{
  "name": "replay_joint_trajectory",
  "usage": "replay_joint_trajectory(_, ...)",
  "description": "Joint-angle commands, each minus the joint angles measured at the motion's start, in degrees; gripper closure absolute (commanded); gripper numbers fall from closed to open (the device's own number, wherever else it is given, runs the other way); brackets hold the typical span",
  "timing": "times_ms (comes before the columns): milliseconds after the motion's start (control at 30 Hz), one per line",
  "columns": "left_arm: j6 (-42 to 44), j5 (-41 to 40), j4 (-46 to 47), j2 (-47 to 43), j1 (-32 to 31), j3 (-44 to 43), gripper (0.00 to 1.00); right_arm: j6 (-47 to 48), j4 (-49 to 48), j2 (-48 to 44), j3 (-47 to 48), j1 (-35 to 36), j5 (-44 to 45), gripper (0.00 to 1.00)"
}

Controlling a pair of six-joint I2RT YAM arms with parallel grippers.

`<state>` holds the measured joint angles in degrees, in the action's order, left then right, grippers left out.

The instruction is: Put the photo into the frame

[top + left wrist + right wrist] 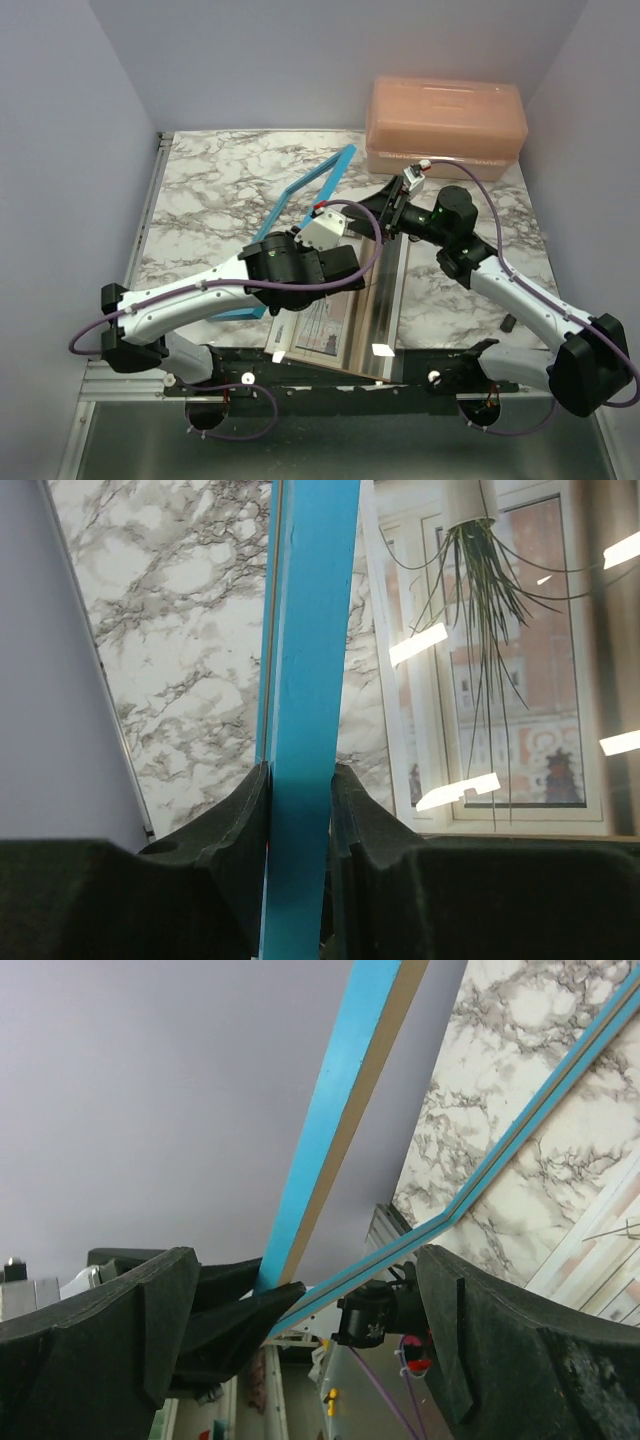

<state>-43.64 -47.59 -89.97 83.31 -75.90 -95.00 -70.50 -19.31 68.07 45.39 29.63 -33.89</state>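
While the overhead view holds steady, I see the marble table (220, 180) boxed in by plain lavender walls (60, 150), with a peach box (445, 125) at the far right edge. Open marble lies far left; both arms crowd the middle. The frame (320, 170) stands tilted up off the table, left of centre, its thin blue bars running from near left to far right. The left gripper (318, 232) sits on one bar, with the right gripper (398, 200) just right of it. The photo (325, 330) lies flat near the bases, mostly under the arms; I can't quite make out its edges from here.

On the left wrist camera, both pads (240, 820) are clamped on a blue bar. The photo lies on the marble to the right: a spiky-leaved plant in a white pot by a window, streaked with glare.

On the right wrist camera, the fingers (120, 1330) are spread wide and touch nothing. Beyond them the frame's bar shows a blue front and a pale wood back.
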Motion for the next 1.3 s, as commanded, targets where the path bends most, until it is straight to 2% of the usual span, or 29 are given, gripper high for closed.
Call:
replay_joint_trajectory(0, 3.9, 6.1, 11.0, -7.1, 2.9, 1.5, 1.00, 5.0, 3.5, -2.4, 1.4, 0.0, 2.6, 0.00)
replay_joint_trajectory(467, 12.1, 25.0, 31.4, -21.3, 20.8, 12.4, 1.00, 17.3, 20.9, -0.6, 3.9, 0.0, 9.7, 0.00)
replay_joint_trajectory(567, 12.9, 28.0, 32.7, -22.7, 24.2, 12.3, 1.00, 19.2, 24.4, 0.3, 4.2, 0.0, 11.7, 0.00)
replay_joint_trajectory(800, 12.7, 33.2, 36.1, -25.9, 29.0, 14.3, 1.00, 20.5, 26.0, 2.2, 3.0, 0.0, 12.6, 0.00)
replay_joint_trajectory(1000, 12.1, 37.7, 39.2, -29.6, 34.3, 17.3, 1.00, 23.9, 32.6, 4.6, 3.1, 0.0, 20.7, 0.00)
replay_joint_trajectory(1267, 11.8, 46.0, 42.7, -32.8, 42.4, 21.0, 1.00, 25.6, 35.0, 5.7, 1.3, 0.0, 24.7, 0.00)
